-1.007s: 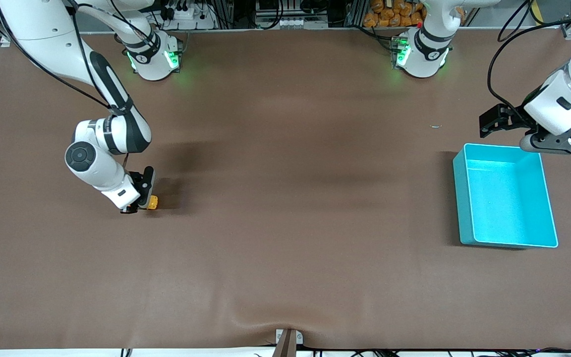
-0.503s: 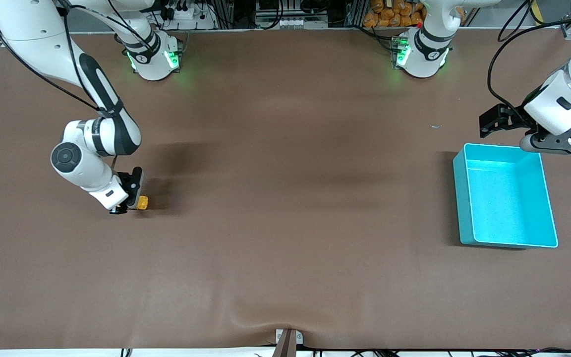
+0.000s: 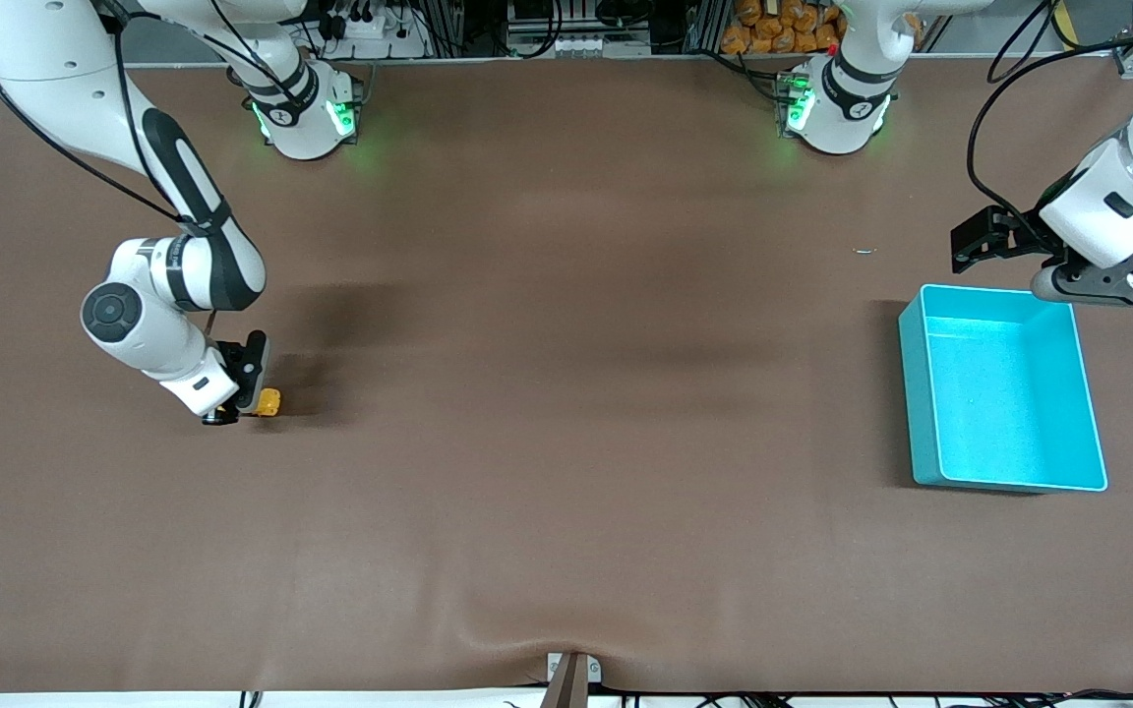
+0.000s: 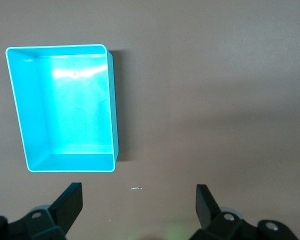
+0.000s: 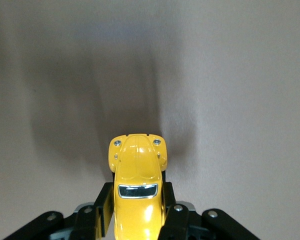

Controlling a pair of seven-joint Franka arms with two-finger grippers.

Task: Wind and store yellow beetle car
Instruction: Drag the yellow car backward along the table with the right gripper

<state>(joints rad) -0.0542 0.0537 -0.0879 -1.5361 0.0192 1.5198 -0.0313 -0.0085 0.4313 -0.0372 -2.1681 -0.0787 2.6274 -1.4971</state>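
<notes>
The yellow beetle car [image 3: 270, 402] is a tiny rounded toy on the brown table toward the right arm's end. My right gripper [image 3: 250, 401] is down at the table and shut on it. In the right wrist view the car [image 5: 138, 186] sits between the black fingers [image 5: 104, 210] with its nose sticking out past them. The turquoise bin [image 3: 1001, 388] stands empty toward the left arm's end. My left gripper [image 3: 1004, 242] is open and empty, in the air by the bin's edge nearest the robot bases. The left wrist view shows the bin [image 4: 65, 107] and the left gripper [image 4: 138, 202].
A small pale scrap [image 3: 864, 251] lies on the table between the bin and the left arm's base, and shows in the left wrist view [image 4: 136, 188]. The brown mat has a ridge at its front edge [image 3: 566, 644].
My right gripper has dragged the car along the table toward the right arm's end, away from the bin. The left arm has not moved.
</notes>
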